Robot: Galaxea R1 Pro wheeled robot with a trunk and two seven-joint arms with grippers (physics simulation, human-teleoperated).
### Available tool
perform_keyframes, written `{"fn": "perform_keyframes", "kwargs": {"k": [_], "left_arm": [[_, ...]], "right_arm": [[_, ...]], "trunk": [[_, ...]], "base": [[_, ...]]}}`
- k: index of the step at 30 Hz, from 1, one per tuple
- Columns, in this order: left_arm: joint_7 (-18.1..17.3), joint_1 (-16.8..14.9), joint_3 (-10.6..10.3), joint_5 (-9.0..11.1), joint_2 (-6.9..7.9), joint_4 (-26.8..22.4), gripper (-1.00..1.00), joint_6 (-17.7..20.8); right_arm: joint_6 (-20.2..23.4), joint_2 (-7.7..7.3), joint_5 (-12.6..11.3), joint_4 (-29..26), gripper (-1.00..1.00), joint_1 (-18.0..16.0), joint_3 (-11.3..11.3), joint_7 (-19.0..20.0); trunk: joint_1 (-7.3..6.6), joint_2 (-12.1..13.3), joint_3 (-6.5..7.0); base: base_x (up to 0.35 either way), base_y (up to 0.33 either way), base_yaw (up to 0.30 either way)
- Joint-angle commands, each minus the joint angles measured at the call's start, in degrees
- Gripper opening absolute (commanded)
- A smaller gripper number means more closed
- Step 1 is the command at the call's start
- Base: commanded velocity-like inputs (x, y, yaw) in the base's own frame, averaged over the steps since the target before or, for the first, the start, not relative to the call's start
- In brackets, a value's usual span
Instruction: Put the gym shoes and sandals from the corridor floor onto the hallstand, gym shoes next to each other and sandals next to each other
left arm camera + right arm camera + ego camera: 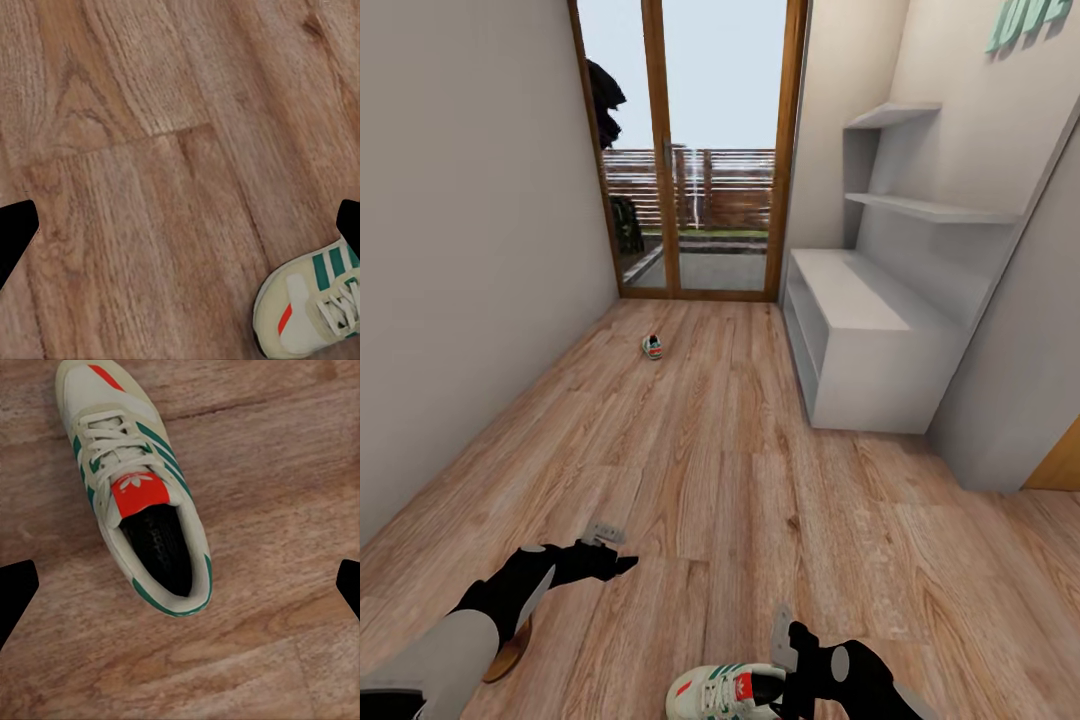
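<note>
Head view: 1 gym shoe [725,690] on the corridor floor [740,480] just beside the right gripper [785,640], another gym shoe [652,346] far off near the glass door [690,150], hallstand [880,330] at right. Left wrist view: left gripper's fingers [15,236] spread apart above bare planks, shoe toe at the edge. Right wrist view: right fingers [15,592] wide apart over the shoe, nothing held.

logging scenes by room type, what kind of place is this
Probably a home entrance corridor: narrow wood-plank floor, a glazed wooden door to a fenced yard at the end, and a pale hallstand with a gym shoe on the floor.
</note>
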Motion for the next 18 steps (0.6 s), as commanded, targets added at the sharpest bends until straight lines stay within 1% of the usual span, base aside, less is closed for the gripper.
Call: {"fn": "perform_keyframes", "kwargs": {"k": [1, 2, 5, 9, 10, 14, 18], "left_arm": [[-0.2, -0.1, -0.1, -0.2, 0.03, -0.5, 1.00, 0.4], [-0.2, -0.2, -0.1, -0.2, 0.02, -0.9, 1.00, 0.6], [-0.2, -0.6, -0.1, -0.2, 0.07, -4.6, 1.00, 3.7], [-0.2, -0.7, -0.1, -0.1, 0.08, -7.7, 1.00, 6.7], [-0.3, -0.7, -0.1, -0.1, 0.08, -9.9, 1.00, 8.3], [-1.2, -0.7, -0.2, 0.0, 0.08, -12.4, 1.00, 9.6], [-2.4, -0.6, -0.2, -0.2, 0.08, -13.3, 1.00, 10.0]], "right_arm": [[0.3, -0.02, 0.2, -0.1, 1.00, 0.0, 0.0, 0.2], [0.3, -0.04, 0.2, -0.1, 1.00, 0.0, 0.0, 0.2], [0.4, -0.05, 0.2, -0.3, 1.00, 0.0, 0.0, 0.2], [0.4, -0.03, 0.2, -0.3, 1.00, 0.0, 0.0, 0.2], [0.4, -0.02, 0.2, -0.4, 1.00, 0.0, -0.1, 0.2], [0.4, -0.01, 0.2, -0.5, 1.00, 0.0, -0.1, 0.2], [0.4, -0.01, 0.2, -0.4, 1.00, 0.0, 0.0, 0.1]], "trunk": [[-0.01, 0.0, -0.06], [-0.01, 0.0, -0.06], [-0.01, 0.0, -0.06], [-0.01, 0.0, -0.06], [-0.01, 0.0, -0.06], [-0.01, 0.0, -0.09], [-0.01, 0.0, -0.26]], "base": [[0.000, 0.000, 0.000], [0.000, 0.000, 0.000], [0.000, 0.000, 0.000], [0.000, 0.000, 0.000], [0.000, 0.000, 0.000], [0.000, 0.000, 0.000], [0.000, 0.000, 0.000]]}}
